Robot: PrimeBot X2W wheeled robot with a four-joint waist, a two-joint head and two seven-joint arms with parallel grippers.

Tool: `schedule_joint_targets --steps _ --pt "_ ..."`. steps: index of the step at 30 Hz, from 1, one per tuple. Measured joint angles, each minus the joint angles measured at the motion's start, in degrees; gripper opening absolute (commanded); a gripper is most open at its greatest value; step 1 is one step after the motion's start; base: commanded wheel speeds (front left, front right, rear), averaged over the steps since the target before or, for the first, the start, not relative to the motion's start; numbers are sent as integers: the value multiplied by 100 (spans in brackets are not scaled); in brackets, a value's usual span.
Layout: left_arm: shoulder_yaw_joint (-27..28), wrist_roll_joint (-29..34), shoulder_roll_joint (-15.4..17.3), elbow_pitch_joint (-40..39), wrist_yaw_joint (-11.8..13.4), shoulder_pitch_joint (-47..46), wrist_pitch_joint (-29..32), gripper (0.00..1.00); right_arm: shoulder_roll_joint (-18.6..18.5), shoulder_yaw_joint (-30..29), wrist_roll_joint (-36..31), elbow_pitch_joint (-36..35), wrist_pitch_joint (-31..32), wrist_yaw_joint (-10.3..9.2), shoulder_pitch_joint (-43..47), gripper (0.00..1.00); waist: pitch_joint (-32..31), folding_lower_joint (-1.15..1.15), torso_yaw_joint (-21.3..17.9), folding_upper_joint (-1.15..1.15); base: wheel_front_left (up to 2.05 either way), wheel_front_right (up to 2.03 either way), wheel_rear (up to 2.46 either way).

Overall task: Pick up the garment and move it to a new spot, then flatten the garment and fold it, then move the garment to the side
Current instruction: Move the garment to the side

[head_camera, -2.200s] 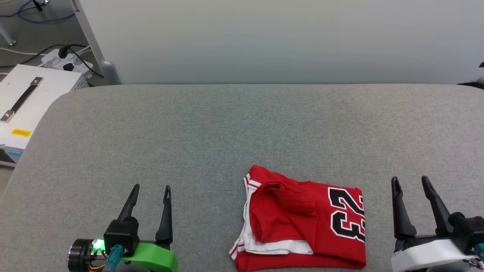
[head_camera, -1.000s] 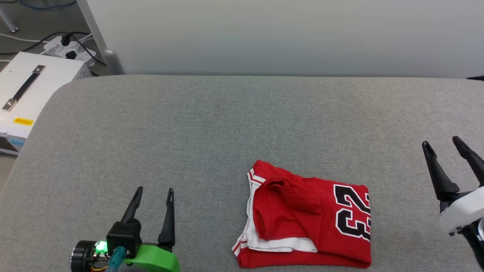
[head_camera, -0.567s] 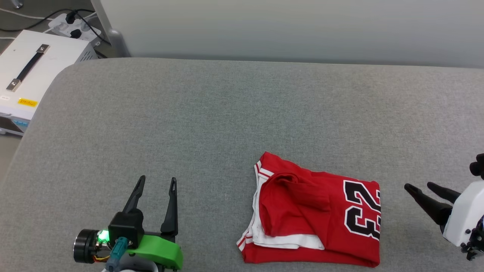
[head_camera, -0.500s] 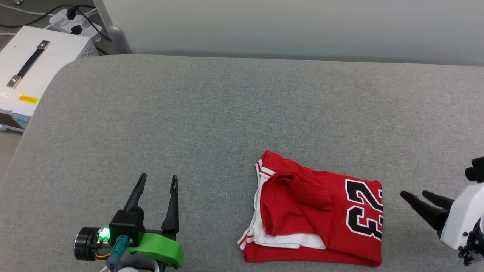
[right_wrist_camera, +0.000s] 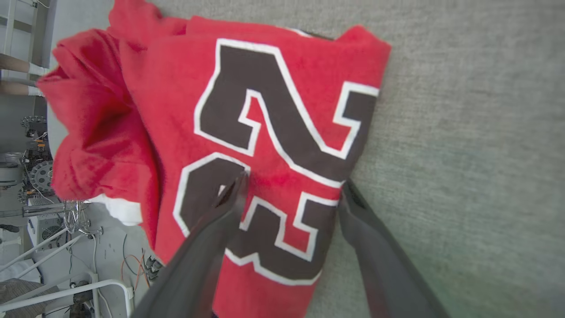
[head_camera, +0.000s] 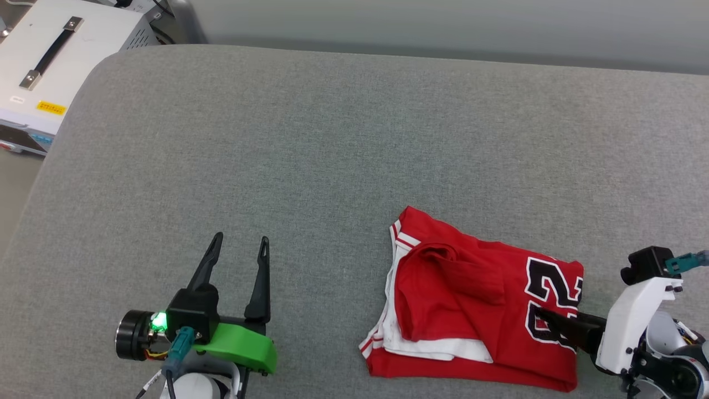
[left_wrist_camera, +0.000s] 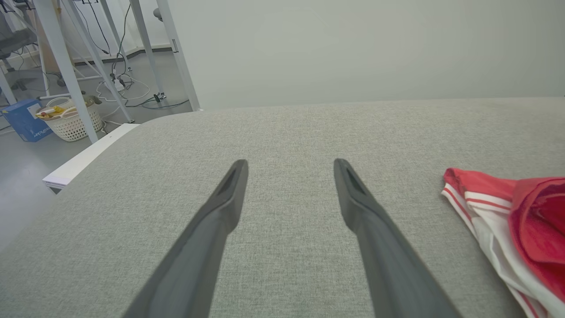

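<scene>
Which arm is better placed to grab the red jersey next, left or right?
Right. The right gripper is open at the red jersey's right edge, one finger over the black number, the other beside the edge. The left gripper is open over bare grey padding, apart from the jersey.

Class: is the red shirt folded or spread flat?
Folded: the garment lies in a compact stack, a white layer showing between red layers.

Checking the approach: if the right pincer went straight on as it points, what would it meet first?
The garment: the right pincer, open, already straddles its printed edge, though whether it touches yet is unclear.
</scene>
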Motion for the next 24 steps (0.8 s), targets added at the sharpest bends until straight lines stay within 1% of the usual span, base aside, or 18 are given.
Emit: schedule_joint_targets --steps 4,8,9,10,17,20,24 --pt "-36 1 -8 14 -4 -51 0 100 -2 336 62 134 -189 0 -208 100 75 0 69 0 0 0 0" --pt "-62 1 -19 18 -4 -122 0 100 -121 670 42 182 -508 0 -328 100 134 0 136 0 0 0 0" --pt "-65 1 -21 19 -4 -127 0 100 -148 739 46 181 -603 0 -361 26 146 0 147 0 0 0 0" --pt "-65 0 -22 21 -3 -131 0 100 -156 781 70 182 -666 -1 -381 0 155 0 153 0 0 0 0" --pt "-35 -1 -30 48 8 -136 0 100 -456 1335 129 -36 -1133 -1 -576 0 88 0 96 0 0 0 0" --pt "-20 -1 -32 53 13 -125 0 100 -689 1501 74 -232 -1345 -1 -675 0 26 0 14 0 0 0 0" --pt "22 -1 -31 37 36 -52 0 100 -1094 1611 -140 -449 -1553 -1 -900 0 -45 0 -169 0 0 0 0"
